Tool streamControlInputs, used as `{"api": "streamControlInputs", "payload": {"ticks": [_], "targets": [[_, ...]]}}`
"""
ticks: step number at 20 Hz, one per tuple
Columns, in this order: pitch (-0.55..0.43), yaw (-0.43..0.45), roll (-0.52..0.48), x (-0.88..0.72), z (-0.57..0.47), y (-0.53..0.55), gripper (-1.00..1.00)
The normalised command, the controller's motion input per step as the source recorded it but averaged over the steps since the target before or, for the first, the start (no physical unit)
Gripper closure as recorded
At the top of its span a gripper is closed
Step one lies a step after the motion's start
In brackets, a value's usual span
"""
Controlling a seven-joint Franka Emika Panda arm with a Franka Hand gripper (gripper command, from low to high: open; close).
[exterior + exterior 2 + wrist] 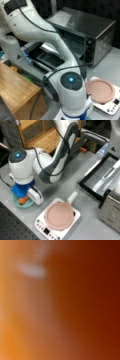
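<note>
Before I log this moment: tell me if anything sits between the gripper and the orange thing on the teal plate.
Nothing visible does. In a front view the gripper is right down on the orange thing on the teal plate; orange fills the wrist view.

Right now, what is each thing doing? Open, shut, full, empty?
Toaster oven: door open, lying flat.
Pan: empty, sitting on the white cooker.
White cooker: pan on top.
Teal bowl: holds an orange thing.
Gripper: down in the bowl at the orange thing; jaws shut.
</note>
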Motion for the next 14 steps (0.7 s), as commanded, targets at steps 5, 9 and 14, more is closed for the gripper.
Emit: {"api": "streamControlInputs", "payload": {"ticks": [5, 9, 14], "targets": [[0.012, 0.165, 0.035, -0.21, 0.14, -0.06, 1.0], [0.0, 0.112, 0.043, -0.19, 0.08, -0.09, 1.0], [0.002, 0.115, 0.032, -0.18, 0.1, -0.1, 1.0]]}}
